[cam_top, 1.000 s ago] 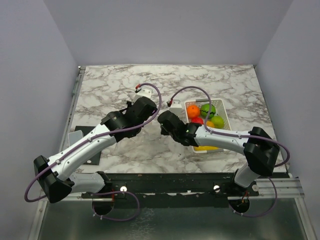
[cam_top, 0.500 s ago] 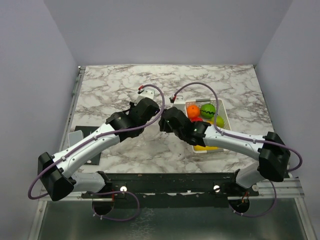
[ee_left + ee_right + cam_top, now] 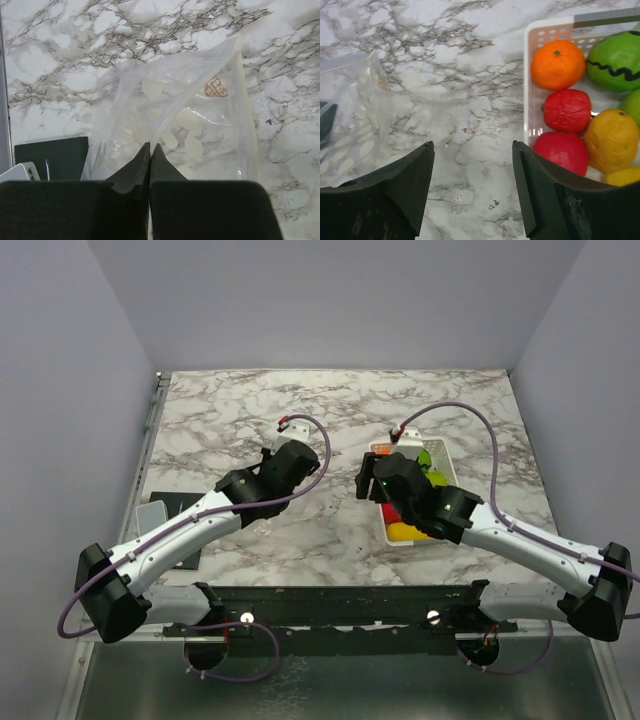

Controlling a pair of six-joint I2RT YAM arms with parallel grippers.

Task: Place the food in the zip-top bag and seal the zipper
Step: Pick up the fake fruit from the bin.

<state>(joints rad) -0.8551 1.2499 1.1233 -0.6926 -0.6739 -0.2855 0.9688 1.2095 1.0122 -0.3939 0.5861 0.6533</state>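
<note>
The zip-top bag (image 3: 190, 110), see-through with white dots, rises from the marble in front of my left gripper (image 3: 150, 146), which is shut on the bag's near edge. The bag also shows at the left of the right wrist view (image 3: 355, 100). The food lies in a white tray (image 3: 527, 75): an orange (image 3: 558, 64), a dark-striped green ball (image 3: 615, 60), two red pieces (image 3: 567, 110), and a yellow one (image 3: 611, 140). My right gripper (image 3: 472, 145) is open and empty over bare marble, between bag and tray. I cannot make out the zipper.
A black pad (image 3: 170, 508) with a pale card on it lies at the table's left edge and shows in the left wrist view too (image 3: 50, 157). The tray (image 3: 452, 478) sits right of centre, under my right arm. Grey walls enclose the table.
My right gripper has opened and swung right, away from the left gripper and the bag, to the tray's left side. The left gripper stays shut and has barely moved.
</note>
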